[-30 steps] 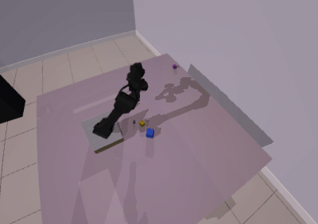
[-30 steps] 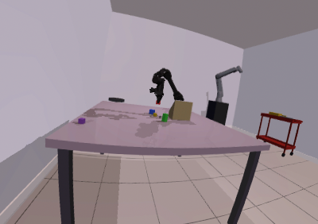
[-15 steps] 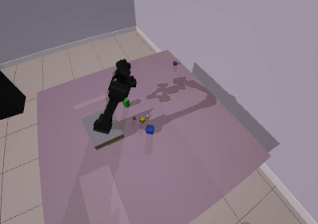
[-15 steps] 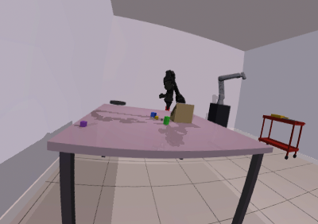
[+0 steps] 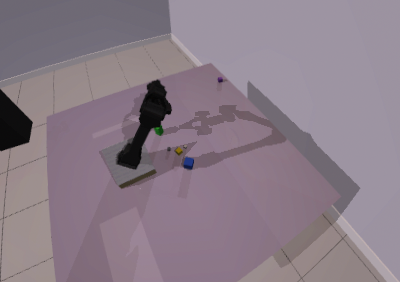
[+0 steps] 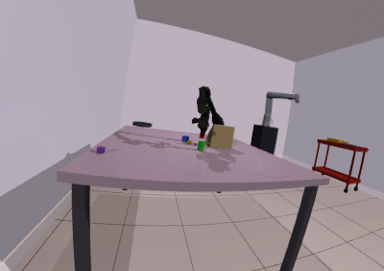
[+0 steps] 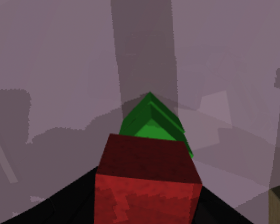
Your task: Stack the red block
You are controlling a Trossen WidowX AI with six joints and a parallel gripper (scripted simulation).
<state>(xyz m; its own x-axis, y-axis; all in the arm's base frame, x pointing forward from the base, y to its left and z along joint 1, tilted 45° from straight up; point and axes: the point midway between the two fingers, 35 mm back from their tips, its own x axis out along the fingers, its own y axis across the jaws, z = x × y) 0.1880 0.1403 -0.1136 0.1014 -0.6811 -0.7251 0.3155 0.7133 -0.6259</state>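
Bench (image 5: 260, 197) with a pale purple top and dark legs filled most of the top view, carrying everything else. Next in size, the black arm (image 5: 142, 132) rose from a grey base plate (image 5: 131, 172) near the bench's middle and bent over at its upper end, pointing downward. In the exterior view a tan box (image 6: 222, 136) stood on the bench beneath the arm's base.

The hand (image 7: 145, 222) was clenched on the red block (image 7: 146, 205), its dark fingers pressing the block's sides in the wrist view. The red block hung directly above the green tower (image 7: 151, 121), whose top showed just beyond the block's upper edge; the exterior view showed the red block (image 6: 202, 135) sitting right over the green tower (image 6: 201, 145), though whether the two touched could not be told.

Smaller things lay near the base plate: a blue cube (image 5: 188, 163), then a yellow cube (image 5: 179, 150) close to it, with two tiny grey pieces on either side of the yellow one. A purple cube (image 5: 220, 79) sat well apart, near the bench's far edge.
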